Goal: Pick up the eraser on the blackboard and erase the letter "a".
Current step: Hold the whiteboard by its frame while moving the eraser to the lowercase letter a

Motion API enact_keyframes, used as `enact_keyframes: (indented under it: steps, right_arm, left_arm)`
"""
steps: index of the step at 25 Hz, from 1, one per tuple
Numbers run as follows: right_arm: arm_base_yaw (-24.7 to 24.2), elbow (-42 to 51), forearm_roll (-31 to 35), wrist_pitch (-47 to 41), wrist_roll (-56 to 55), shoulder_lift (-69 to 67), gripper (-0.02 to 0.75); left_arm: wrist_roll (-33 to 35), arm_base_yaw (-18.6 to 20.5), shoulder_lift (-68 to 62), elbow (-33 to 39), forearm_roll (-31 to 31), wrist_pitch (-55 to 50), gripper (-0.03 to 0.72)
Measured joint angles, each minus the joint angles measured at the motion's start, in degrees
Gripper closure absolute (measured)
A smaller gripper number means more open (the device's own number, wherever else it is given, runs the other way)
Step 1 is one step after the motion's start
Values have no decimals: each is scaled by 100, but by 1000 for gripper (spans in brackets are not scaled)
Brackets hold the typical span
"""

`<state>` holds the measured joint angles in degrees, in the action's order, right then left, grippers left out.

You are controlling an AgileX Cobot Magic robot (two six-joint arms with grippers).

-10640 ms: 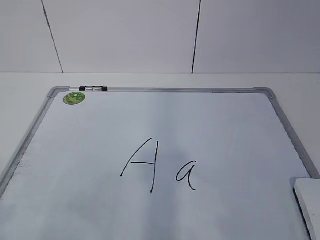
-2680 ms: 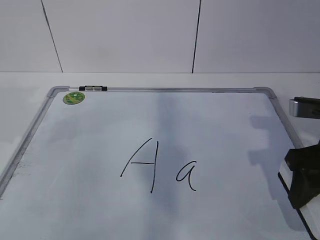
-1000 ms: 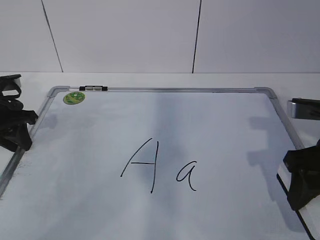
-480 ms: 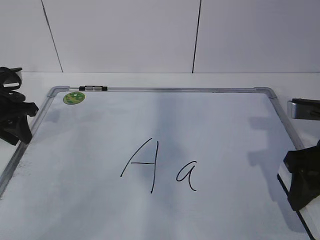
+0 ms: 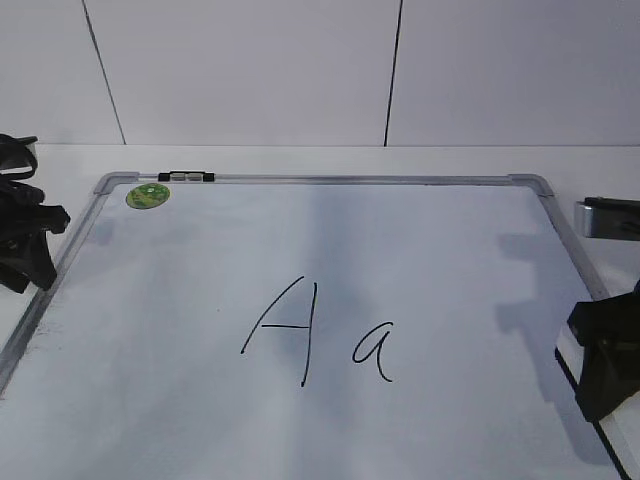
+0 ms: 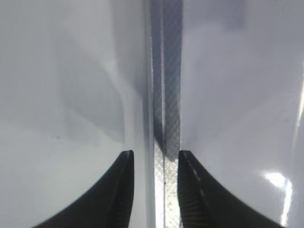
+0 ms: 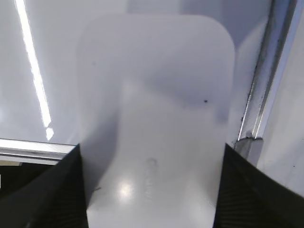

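The blackboard (image 5: 350,180) lies flat, a white board in a grey frame. The small letter "a" (image 5: 372,350) is written right of a capital "A" (image 5: 285,330). The white eraser (image 7: 156,95) rests at the board's lower right corner, with only slivers of it (image 5: 566,348) showing in the exterior view. My right gripper (image 7: 152,147) is down over it, both fingers flush against its long sides. My left gripper (image 6: 155,154) hangs over the board's left frame (image 6: 167,118). The rail runs between its parted fingers, with a gap on the left side.
A black-and-white marker (image 5: 186,177) lies on the top frame rail beside a round green sticker (image 5: 147,195). The board's right frame rail (image 7: 263,85) runs close beside the eraser. White wall panels stand behind the table.
The left arm has drifted slightly left at the board's left edge. The right gripper has stayed on the eraser. Both letters are unchanged.
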<state>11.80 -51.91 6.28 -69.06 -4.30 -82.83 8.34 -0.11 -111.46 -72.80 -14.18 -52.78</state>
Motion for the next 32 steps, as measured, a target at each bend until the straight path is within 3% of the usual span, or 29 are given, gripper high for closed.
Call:
enact_keyframes:
  steps: [26, 28, 32]
  right_arm:
    - [0, 0, 0, -11, 0, 0, 208]
    - [0, 0, 0, -11, 0, 0, 208]
    - [0, 0, 0, -11, 0, 0, 208]
  left_arm:
    - [-54, 51, -198, -34, -7, -20, 457]
    - [-54, 51, -198, -34, -22, -20, 496]
    - [-54, 51, -198, -37, -82, -44, 662]
